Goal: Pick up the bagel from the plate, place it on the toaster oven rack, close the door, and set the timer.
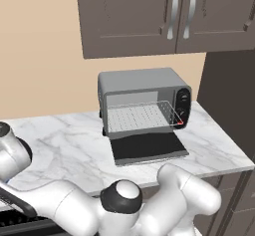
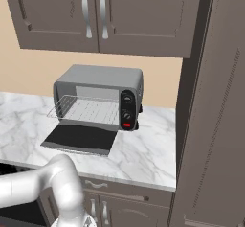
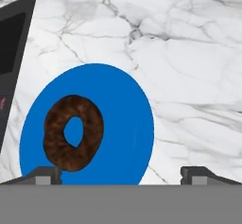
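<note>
In the hand view a brown ring-shaped bagel (image 3: 92, 124) lies flat on the left half of a bright blue plate (image 3: 125, 119), which rests on the white marble counter. My gripper (image 3: 123, 176) hovers above the plate, open, with its two dark fingertips (image 3: 47, 173) spread wide at the bottom and nothing between them. The bagel sits close to the left fingertip. On the counter stands the grey toaster oven (image 1: 142, 85). Its dark glass door (image 1: 148, 148) is folded down flat, and the silvery wire rack (image 1: 142, 116) is slid partly out over it. Two dark knobs (image 1: 183, 105) sit on its right side.
Dark wall cabinets (image 1: 164, 16) hang above the oven, and a tall dark cabinet (image 2: 215, 106) closes the counter's right end. A dark stove surface (image 3: 12, 53) borders the plate's left side. Bare marble (image 3: 189, 67) stretches beyond and right of the plate.
</note>
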Motion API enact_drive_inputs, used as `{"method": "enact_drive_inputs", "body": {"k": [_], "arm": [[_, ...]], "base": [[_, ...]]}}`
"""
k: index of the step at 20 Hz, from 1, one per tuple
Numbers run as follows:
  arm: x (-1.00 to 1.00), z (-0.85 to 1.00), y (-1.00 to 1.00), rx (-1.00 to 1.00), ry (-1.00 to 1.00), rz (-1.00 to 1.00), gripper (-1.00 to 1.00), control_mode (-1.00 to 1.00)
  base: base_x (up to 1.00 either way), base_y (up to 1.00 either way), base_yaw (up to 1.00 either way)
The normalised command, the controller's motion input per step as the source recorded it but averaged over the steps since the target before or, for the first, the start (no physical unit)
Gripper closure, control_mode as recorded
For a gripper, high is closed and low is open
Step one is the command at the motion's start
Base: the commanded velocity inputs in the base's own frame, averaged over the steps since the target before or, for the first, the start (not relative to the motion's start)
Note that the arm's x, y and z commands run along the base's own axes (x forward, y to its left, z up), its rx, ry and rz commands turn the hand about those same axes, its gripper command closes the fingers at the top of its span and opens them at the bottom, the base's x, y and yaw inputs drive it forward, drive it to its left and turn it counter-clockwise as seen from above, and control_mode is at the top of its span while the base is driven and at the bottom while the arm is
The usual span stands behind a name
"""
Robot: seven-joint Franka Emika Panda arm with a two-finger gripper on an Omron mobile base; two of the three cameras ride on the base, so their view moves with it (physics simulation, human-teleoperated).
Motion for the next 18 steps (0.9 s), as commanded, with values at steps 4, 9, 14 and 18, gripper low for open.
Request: {"method": "enact_drive_inputs", "body": {"k": [4, 9, 14, 18], "arm": [[0.32, -0.11, 0.35, 0.0, 0.07, 0.0, -1.0, -1.0], [0.28, -0.04, 0.46, 0.0, 0.11, 0.0, -1.0, -1.0], [0.2, -0.12, 0.38, 0.0, 0.09, -0.01, -1.0, -1.0], [0.08, -0.24, 0.23, 0.0, 0.1, -0.03, -1.0, -1.0]], "base": [[0.0, 0.0, 0.0], [0.0, 0.0, 0.0], [0.0, 0.0, 0.0], [0.0, 0.0, 0.0]]}}
